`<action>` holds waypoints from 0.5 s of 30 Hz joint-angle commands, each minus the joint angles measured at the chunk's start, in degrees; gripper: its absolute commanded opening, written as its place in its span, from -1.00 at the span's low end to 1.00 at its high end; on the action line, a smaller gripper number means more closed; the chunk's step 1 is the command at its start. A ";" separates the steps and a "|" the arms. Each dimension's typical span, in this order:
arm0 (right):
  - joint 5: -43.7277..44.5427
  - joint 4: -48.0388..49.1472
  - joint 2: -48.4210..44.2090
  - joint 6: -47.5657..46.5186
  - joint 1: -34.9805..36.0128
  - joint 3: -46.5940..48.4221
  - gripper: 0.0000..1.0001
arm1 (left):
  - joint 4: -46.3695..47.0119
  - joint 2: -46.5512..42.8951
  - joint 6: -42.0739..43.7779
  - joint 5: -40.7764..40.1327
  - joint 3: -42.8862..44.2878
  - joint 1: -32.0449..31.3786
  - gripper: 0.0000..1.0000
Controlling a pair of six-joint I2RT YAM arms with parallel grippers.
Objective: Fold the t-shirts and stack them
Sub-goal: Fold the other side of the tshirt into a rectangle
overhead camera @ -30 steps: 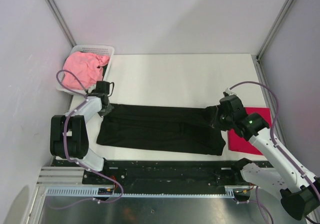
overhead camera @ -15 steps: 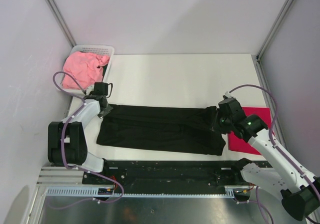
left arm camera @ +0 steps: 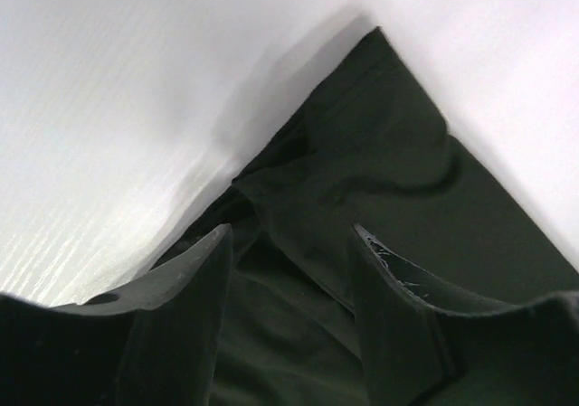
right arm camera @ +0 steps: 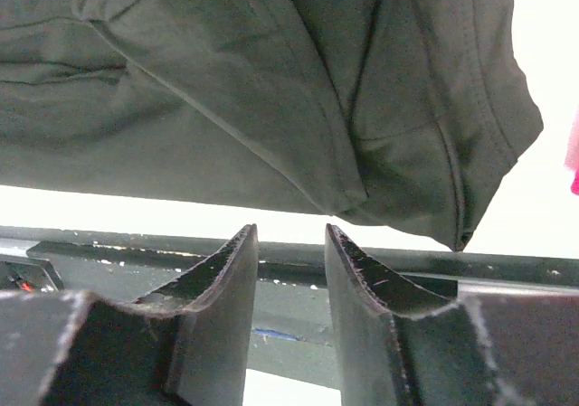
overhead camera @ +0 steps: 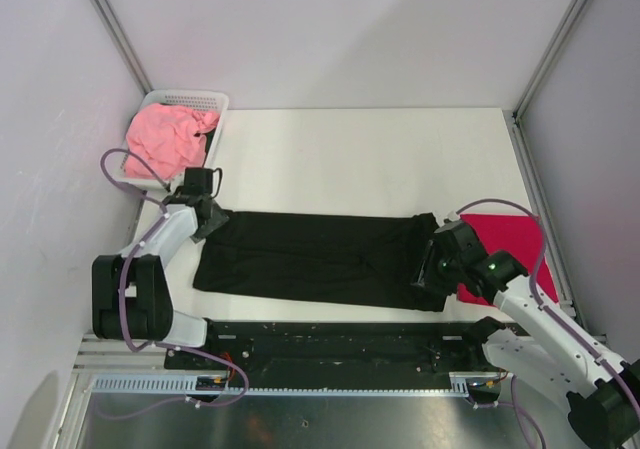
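Observation:
The black t-shirt (overhead camera: 320, 259) lies flat on the table as a long folded strip. My left gripper (overhead camera: 212, 220) hovers open over its left far corner; in the left wrist view the open gripper (left arm camera: 291, 236) straddles dark cloth (left arm camera: 380, 153) without pinching it. My right gripper (overhead camera: 429, 269) stands open at the strip's right near corner; in the right wrist view the gripper (right arm camera: 289, 231) has nothing between its fingers, just off the shirt's hem (right arm camera: 398, 189). The crimson red t-shirt (overhead camera: 510, 237) lies folded at the right. The salmon pink t-shirt (overhead camera: 165, 137) sits crumpled in the basket.
A white mesh basket (overhead camera: 190, 99) stands at the far left corner by the wall. The black base rail (overhead camera: 330, 334) runs along the table's near edge. Grey cage walls and metal posts close in both sides.
Both grippers have opened and let go of the black t-shirt. The right gripper has drawn back toward the near edge, off the shirt's right end. The left gripper shifted slightly.

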 commanded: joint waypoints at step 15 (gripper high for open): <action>7.98 28.05 28.60 -9.68 -3.16 10.31 0.02 | 12.07 7.72 8.87 25.89 9.27 -26.06 0.10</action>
